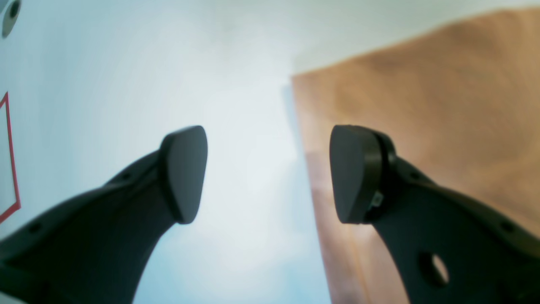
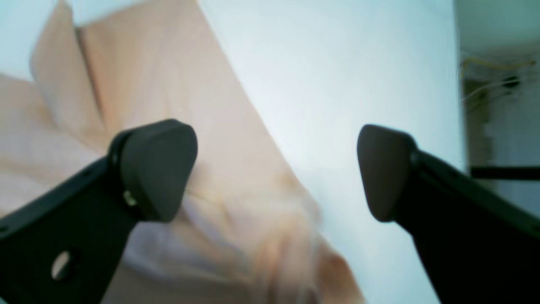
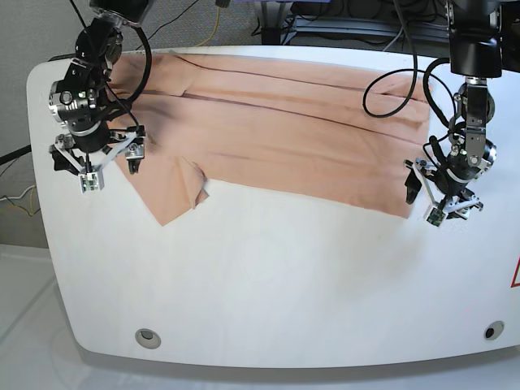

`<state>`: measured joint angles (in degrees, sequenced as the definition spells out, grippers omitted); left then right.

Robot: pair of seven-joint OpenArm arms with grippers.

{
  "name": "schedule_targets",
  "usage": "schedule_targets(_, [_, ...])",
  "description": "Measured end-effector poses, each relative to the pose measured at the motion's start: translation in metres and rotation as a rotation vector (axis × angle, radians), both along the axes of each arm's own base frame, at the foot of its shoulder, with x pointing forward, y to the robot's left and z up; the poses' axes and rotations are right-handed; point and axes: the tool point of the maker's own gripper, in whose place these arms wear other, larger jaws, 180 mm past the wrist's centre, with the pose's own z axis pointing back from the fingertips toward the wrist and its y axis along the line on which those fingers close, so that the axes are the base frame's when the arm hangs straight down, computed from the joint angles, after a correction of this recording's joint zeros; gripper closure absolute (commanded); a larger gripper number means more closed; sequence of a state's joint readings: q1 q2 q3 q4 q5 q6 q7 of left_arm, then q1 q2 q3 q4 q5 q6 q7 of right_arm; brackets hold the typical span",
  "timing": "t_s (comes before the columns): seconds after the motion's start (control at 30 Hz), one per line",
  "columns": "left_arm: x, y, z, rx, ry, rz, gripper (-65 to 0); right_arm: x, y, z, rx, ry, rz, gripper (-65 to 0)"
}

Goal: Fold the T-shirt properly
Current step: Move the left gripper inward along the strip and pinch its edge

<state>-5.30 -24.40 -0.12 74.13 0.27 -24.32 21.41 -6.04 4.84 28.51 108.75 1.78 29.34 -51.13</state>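
From above, the whole shirt (image 3: 276,146) shows: a long peach band lying across the far half of the white table (image 3: 268,284), folded lengthwise, with a sleeve flap poking toward the near side at one end. The wrist cameras only catch corners of it. The left one shows a straight, crisp folded edge of cloth (image 1: 422,105) beside bare tabletop, plus a red line at the table's margin (image 1: 10,160). The right one shows softer, rumpled folds (image 2: 168,126), blurred close up, and the table's edge with cables beyond.

The fabric looks thin, matte and plain, with long creases.

The left gripper (image 1: 270,173) stands spread wide over the shirt's edge, gripping nothing. The right gripper (image 2: 278,173) is likewise spread, empty, with one black rounded pad (image 2: 156,169) over the cloth.
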Motion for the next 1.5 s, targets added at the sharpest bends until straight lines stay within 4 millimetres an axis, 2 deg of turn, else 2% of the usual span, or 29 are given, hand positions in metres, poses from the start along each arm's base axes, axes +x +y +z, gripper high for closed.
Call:
schedule_targets(0.17, [-0.001,0.002,-0.019,-0.036,0.041,0.026,-42.6,0.010,0.004,-0.005,0.033,-0.001,0.001,-61.3])
schedule_targets(0.43, [0.012,0.000,-0.022,-0.080,0.024,0.062,-42.7,0.016,0.003,-0.004,0.036,-0.003,-0.006,-61.3])
schedule_targets(0.9, [0.020,-0.041,-0.030,-0.248,0.018,0.070,-42.7,0.019,0.002,-0.001,0.033,-0.011,-0.004,-61.3])
schedule_targets(1.33, [0.019,-0.052,-0.033,-0.290,0.032,0.083,-42.6,0.019,0.002,-0.001,0.033,-0.011,-0.004,-61.3])
schedule_targets(1.43, [0.019,-0.055,-0.034,-0.298,0.032,0.083,-41.9,0.019,0.002,-0.001,0.033,-0.011,-0.004,-61.3])
schedule_targets(1.5, [0.019,-0.056,-0.034,-0.302,0.032,0.083,-39.1,0.019,0.002,-0.001,0.034,-0.011,-0.004,-61.3])
